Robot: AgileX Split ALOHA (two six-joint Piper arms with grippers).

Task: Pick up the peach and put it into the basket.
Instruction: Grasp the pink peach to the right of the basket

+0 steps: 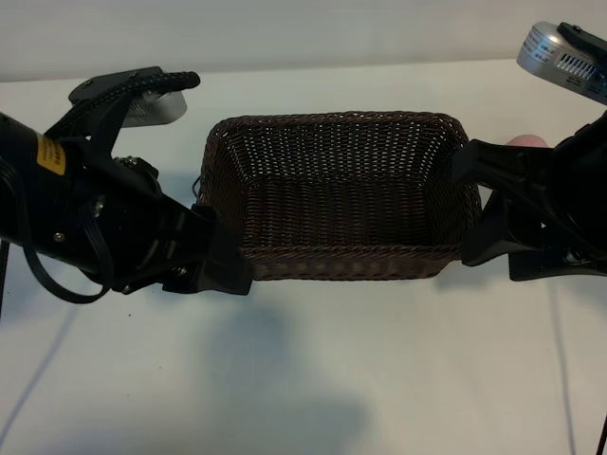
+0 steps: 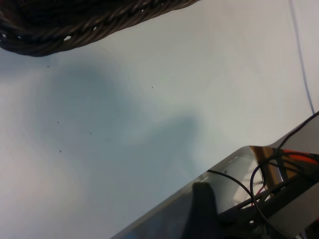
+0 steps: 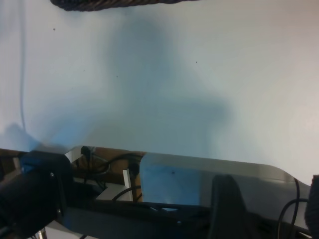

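Note:
The dark brown wicker basket (image 1: 341, 204) stands empty in the middle of the white table; its rim also shows in the left wrist view (image 2: 75, 25) and the right wrist view (image 3: 109, 4). Only a pale pink sliver of the peach (image 1: 527, 141) shows, just beyond the basket's right end and behind my right gripper's upper finger. My right gripper (image 1: 474, 204) hangs open beside the basket's right wall, with nothing between its fingers (image 3: 227, 204). My left gripper (image 1: 223, 263) sits at the basket's front left corner, open and holding nothing; one finger (image 2: 202, 209) shows in its wrist view.
Bare white tabletop (image 1: 379, 379) lies in front of the basket. A silver camera housing (image 1: 569, 57) sits above the right arm. Black cables (image 1: 47, 284) loop off the left arm. Below the table's edge (image 3: 209, 162), wires and frame parts show.

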